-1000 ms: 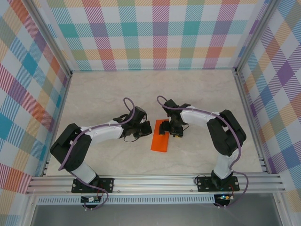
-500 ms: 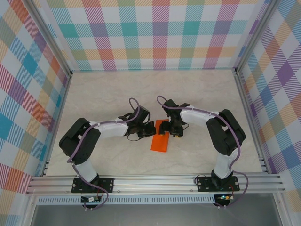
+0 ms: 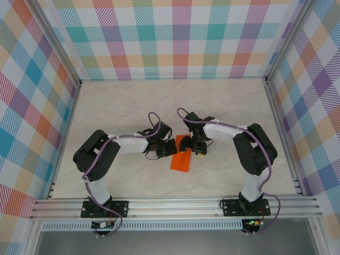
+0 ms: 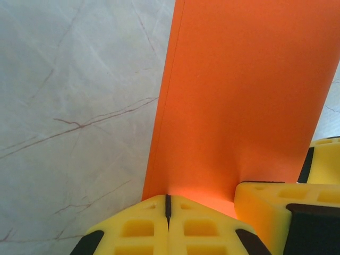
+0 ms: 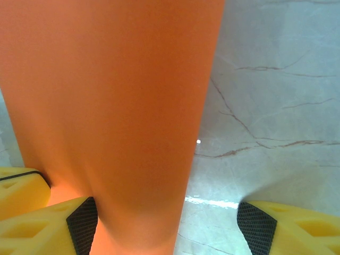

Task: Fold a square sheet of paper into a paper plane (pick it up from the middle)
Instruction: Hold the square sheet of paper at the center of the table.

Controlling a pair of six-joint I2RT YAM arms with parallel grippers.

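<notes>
The square sheet of paper [image 3: 181, 156] is bright orange and creased into a narrow rectangle, lying flat on the marble table mid-scene. My left gripper [image 3: 172, 148] is shut, with its yellow tips [image 4: 168, 206] resting on the sheet's [image 4: 239, 95] near-left edge. My right gripper [image 3: 192, 147] stands open over the sheet's upper part. In the right wrist view the sheet [image 5: 111, 106] runs down past the left finger [image 5: 58, 226], while the right finger [image 5: 289, 226] is over bare table. The two grippers almost touch.
The marble tabletop [image 3: 117, 106] is bounded by plaid walls [image 3: 175, 37] on three sides and an aluminium rail [image 3: 175, 204] at the near edge. The right gripper's yellow finger [image 4: 281, 212] sits close beside my left tips.
The left arm has reached right, bringing its shut gripper from beside the sheet onto the sheet's left edge. The right gripper and the sheet have stayed put.
</notes>
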